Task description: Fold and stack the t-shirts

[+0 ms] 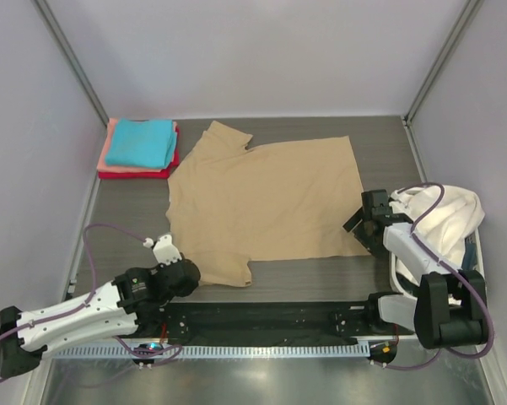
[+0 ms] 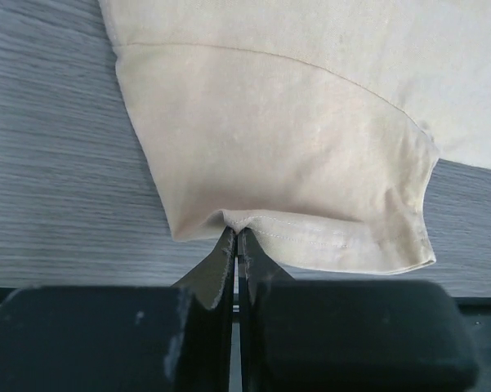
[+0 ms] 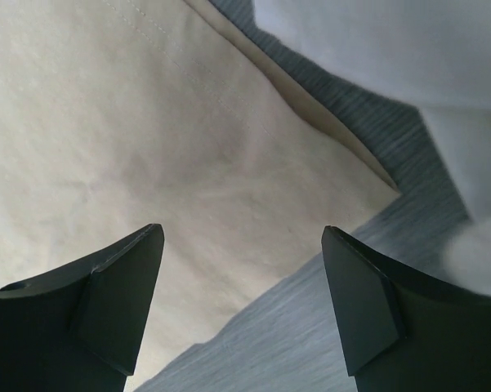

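Gripping the near sleeve's hem, the left gripper (image 2: 235, 233) is pinched closed on the large tan cotton t-shirt (image 1: 261, 198), which lies spread flat across the middle of the grey wood-grain table (image 1: 126, 224); the right gripper (image 3: 243, 245) hangs with jaws wide apart over the shirt's near right hem corner, holding nothing; a folded stack of turquoise, salmon-pink and red t-shirts (image 1: 139, 145) sits in the far left corner; cream-white t-shirts (image 1: 443, 211) are heaped in the white plastic basket (image 1: 481, 245) at the right edge. The first fold looks in hand; next, the right gripper likely needs to drop and close on that corner, so both arms can carry the near edge over together.
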### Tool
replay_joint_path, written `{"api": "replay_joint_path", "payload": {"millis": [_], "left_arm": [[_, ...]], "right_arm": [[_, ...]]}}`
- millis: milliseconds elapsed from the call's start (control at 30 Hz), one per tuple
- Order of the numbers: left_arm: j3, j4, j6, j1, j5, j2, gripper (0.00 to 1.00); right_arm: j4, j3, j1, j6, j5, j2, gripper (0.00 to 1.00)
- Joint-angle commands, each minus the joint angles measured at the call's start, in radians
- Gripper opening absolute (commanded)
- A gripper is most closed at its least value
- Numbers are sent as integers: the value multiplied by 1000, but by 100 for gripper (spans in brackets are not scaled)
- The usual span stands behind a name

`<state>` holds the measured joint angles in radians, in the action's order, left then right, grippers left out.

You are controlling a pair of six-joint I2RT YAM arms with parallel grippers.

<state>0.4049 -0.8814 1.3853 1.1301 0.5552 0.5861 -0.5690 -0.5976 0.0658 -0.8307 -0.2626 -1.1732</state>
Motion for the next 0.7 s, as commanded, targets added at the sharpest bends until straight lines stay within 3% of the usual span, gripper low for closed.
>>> {"api": "replay_joint_path", "payload": {"millis": [0, 133, 333, 533, 667], "left_arm": [[6, 22, -75, -16, 28, 1, 0], [55, -13, -88, -21, 72, -26, 0], [101, -59, -118, -33, 95, -45, 0], [91, -50, -126, -33, 84, -46, 0], [91, -30, -132, -33, 68, -29, 0]], "right_arm": [[40, 48, -88, -10, -41, -101, 84], [21, 64, -129, -57, -85, -88, 85], [20, 41, -337, -25, -132, 0, 86], [41, 100, -311, -39, -30, 29, 86], [40, 104, -290, -56, -50, 18, 81]]}}
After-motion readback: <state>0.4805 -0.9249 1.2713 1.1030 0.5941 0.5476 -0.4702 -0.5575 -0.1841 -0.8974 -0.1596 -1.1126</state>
